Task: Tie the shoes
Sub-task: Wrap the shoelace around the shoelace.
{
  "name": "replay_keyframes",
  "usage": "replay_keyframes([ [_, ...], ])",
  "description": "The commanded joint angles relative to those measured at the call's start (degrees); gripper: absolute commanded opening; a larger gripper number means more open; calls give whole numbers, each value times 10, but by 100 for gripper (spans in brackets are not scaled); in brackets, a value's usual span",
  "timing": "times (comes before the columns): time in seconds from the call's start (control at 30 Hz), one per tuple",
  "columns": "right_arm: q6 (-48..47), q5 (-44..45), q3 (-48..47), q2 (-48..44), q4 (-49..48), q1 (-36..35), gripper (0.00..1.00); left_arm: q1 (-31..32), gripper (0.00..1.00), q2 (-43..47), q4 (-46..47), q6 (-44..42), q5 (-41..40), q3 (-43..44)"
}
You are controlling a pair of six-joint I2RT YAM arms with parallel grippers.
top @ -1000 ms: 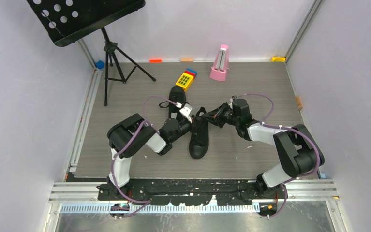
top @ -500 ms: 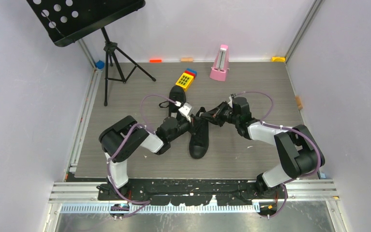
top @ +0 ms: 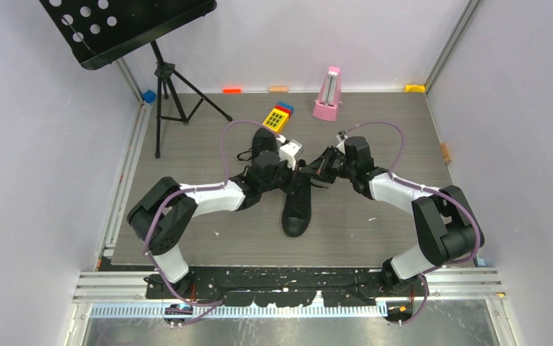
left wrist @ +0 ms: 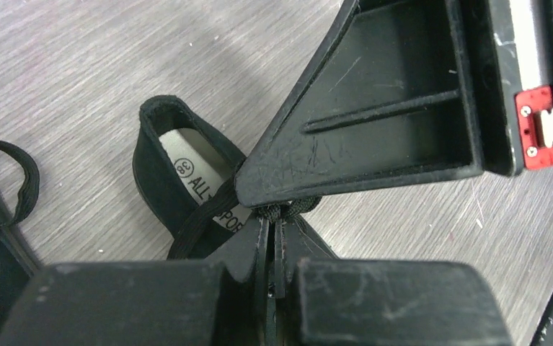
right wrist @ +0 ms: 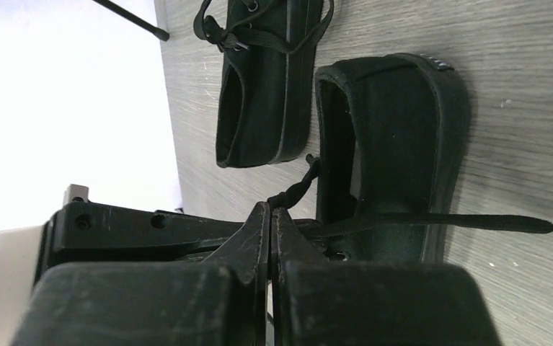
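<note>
Grey wood-grain surface (top: 374,216): near shoe (top: 296,213) at middle, toe toward arm bases; far shoe (top: 262,138) just behind-left. Left jaws and right jaws closed, tips meeting, each pinching lace (right wrist: 293,191) over near shoe's opening.

Tabletop (top: 345,238) lies open nearside of the shoes (top: 295,216); yellow toy (top: 278,117) (blocks, probably) crowds beyond.

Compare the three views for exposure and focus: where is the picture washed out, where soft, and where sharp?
Right wrist view: the wall is blown out to white; the right end effector up close is soft, the shoes sharper. Left wrist view: even light, insole print crisp, the left end effector blurred. Top external view: flat light, no glare on the table.
</note>
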State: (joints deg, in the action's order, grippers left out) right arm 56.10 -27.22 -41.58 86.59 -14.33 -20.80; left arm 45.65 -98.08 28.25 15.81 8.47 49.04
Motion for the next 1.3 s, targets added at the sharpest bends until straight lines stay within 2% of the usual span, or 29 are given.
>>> replay_keyframes([
  [0.0, -89, -9, -41, -21, 42, 2, 0, 1, 0, 24, -239, -32, 33, 99],
  [0.2, -120, -22, -49, -15, 45, 2, 0, 0, 0, -9, -454, -43, 55, 213],
  [0.5, -169, -32, -46, -21, 40, 1, 0, -14, 0, -40, -605, -38, 134, 304],
  [0.87, -210, -17, -32, -20, 36, -1, 0, -21, 0, -81, -732, -118, 147, 375],
  [1.1, -206, -18, -15, -10, 0, -13, 0, -21, 0, -96, -757, -175, 130, 390],
  [1.27, -191, -23, -11, 6, -37, -22, 0, -21, 0, -108, -761, -171, 106, 392],
])
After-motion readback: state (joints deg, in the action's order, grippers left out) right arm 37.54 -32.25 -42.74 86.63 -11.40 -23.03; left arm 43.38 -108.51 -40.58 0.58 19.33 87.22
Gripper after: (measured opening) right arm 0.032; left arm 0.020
